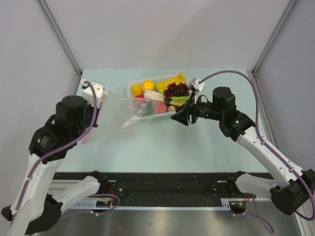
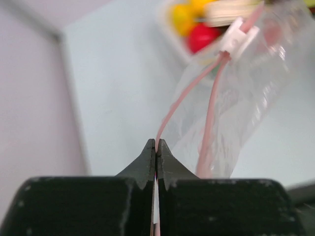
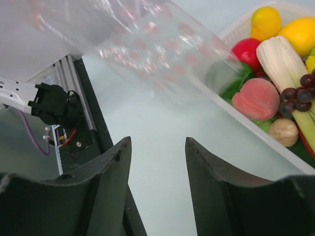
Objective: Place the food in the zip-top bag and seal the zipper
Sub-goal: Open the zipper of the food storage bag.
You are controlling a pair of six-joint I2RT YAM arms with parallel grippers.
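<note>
Seen from above, a clear, crinkly plastic zip-top bag [image 1: 115,110] with faint red printed marks is held off the pale blue-green table [image 1: 162,142] at centre left of the frame, its far end overlapping the left side of a white plastic basket [image 1: 130,88]. In the left wrist view, the black left gripper [image 2: 156,145] is shown with its jaws pressed together on the thin pink-red zipper strip [image 2: 210,105], which runs in two strands up to a small white slider [image 2: 238,37] at upper right. Beyond the slider, everything is blurred to yellow and red blobs. The colourful toy food [image 1: 165,93] lies heaped in the basket at upper centre: yellow bananas [image 1: 172,81], purple grapes [image 1: 176,90], an orange [image 1: 147,86] and a lemon [image 1: 136,90] can be made out, while the pieces under the bag are veiled by plastic. The right gripper [image 3: 157,147] is held just beside the basket's near edge with its jaws apart and nothing between them. A pink peach [image 3: 256,98] and a white ribbed stalk [image 3: 278,59] are seen at right in its wrist view, where the basket is cut off by the frame edge.
</note>
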